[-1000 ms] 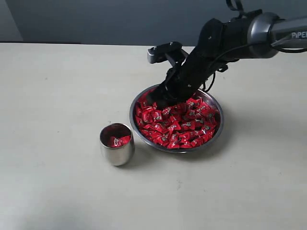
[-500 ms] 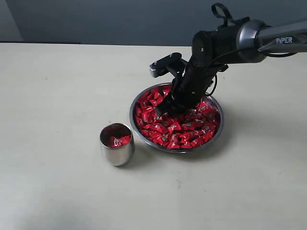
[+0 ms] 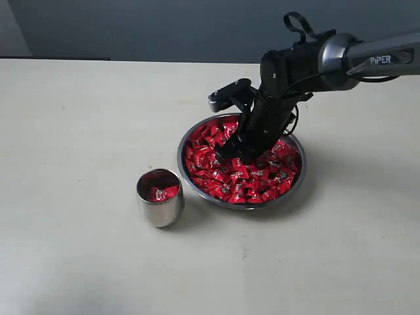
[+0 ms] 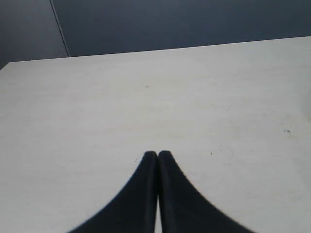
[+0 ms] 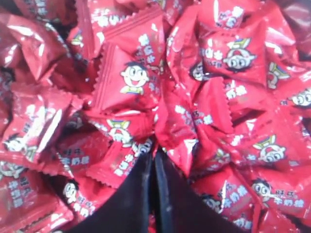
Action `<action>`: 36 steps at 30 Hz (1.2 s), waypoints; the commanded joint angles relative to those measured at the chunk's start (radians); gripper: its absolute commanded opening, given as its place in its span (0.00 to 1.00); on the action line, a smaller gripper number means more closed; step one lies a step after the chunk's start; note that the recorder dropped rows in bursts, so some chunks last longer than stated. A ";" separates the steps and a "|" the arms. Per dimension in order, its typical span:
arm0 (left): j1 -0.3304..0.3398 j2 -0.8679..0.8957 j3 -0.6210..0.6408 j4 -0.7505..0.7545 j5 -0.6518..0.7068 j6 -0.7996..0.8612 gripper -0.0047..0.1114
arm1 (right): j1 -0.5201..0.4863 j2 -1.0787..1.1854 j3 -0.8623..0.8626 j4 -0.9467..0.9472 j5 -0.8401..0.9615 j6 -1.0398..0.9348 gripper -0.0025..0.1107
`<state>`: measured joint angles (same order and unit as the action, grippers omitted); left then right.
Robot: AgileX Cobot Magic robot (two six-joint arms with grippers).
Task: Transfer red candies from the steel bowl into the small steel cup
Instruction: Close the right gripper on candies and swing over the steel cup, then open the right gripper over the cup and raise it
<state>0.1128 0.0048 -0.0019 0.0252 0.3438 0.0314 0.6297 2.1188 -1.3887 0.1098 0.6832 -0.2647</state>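
The steel bowl [image 3: 180, 157] sits right of centre, heaped with red candies [image 3: 262, 176]. My right gripper [image 3: 227, 153] reaches down into the bowl's middle, its tips buried in the pile. In the right wrist view the right gripper [image 5: 155, 151] has its jaws pressed together, with red candies [image 5: 131, 77] crowding all round the tips. Whether a wrapper is pinched between them is hidden. The small steel cup [image 3: 159, 205] stands left of the bowl with a few red candies [image 3: 159, 191] inside. My left gripper [image 4: 157, 154] is shut over bare table and holds nothing.
The pale table [image 3: 79, 131] spreads wide to the left and front of the cup and bowl. A dark wall [image 3: 164, 26] runs along the far edge. The right arm [image 3: 328, 59] comes in from the upper right above the bowl.
The right gripper has shifted from the bowl's left rim toward its middle, pushed down into the candies, and its jaws have closed. The cup and bowl have stayed where they were.
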 commanded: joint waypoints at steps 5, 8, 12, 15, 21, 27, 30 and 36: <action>-0.005 -0.005 0.002 0.002 -0.010 -0.002 0.04 | 0.000 -0.099 -0.004 -0.014 0.017 0.004 0.02; -0.005 -0.005 0.002 0.002 -0.010 -0.002 0.04 | 0.000 -0.144 -0.004 -0.014 0.020 0.004 0.02; -0.005 -0.005 0.002 0.002 -0.010 -0.002 0.04 | 0.000 -0.217 -0.004 0.084 0.018 -0.010 0.02; -0.005 -0.005 0.002 0.002 -0.010 -0.002 0.04 | 0.006 -0.251 -0.004 0.307 0.018 -0.185 0.02; -0.005 -0.005 0.002 0.002 -0.010 -0.002 0.04 | 0.147 -0.242 -0.004 0.626 0.003 -0.440 0.02; -0.005 -0.005 0.002 0.002 -0.010 -0.002 0.04 | 0.250 -0.162 -0.004 0.521 -0.049 -0.396 0.02; -0.005 -0.005 0.002 0.002 -0.010 -0.002 0.04 | 0.249 -0.150 -0.004 0.514 -0.039 -0.390 0.02; -0.005 -0.005 0.002 0.002 -0.010 -0.002 0.04 | 0.251 -0.148 -0.004 0.499 -0.034 -0.390 0.04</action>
<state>0.1128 0.0048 -0.0019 0.0252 0.3438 0.0314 0.8818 1.9703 -1.3887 0.6188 0.6534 -0.6553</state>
